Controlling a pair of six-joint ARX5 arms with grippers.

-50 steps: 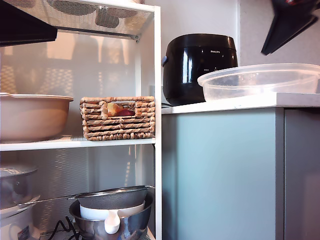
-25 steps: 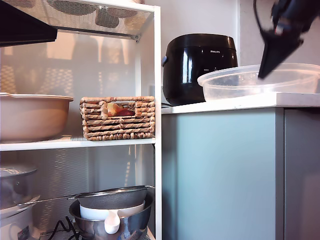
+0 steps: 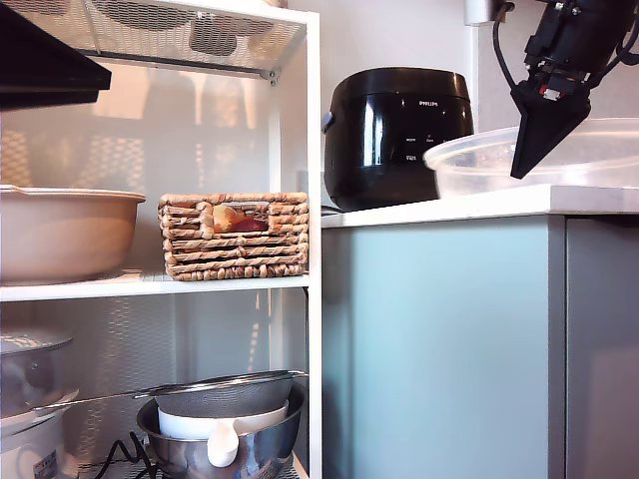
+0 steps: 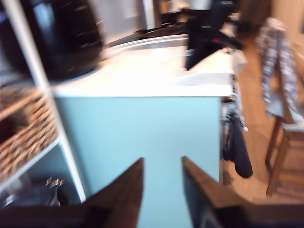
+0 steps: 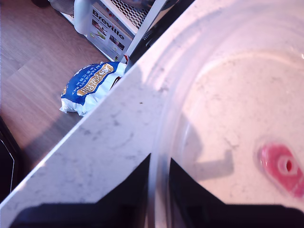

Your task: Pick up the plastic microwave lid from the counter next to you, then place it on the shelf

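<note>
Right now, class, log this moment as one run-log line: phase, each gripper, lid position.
phase: grasping | my second gripper: jaws straddling the plastic microwave lid rim | my first gripper: open, empty, facing cabinet front | lid: on the counter, not on the shelf

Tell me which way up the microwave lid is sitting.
Upside down: the plastic microwave lid rests dome-down on the counter, flared rim upward, open like a bowl.
</note>
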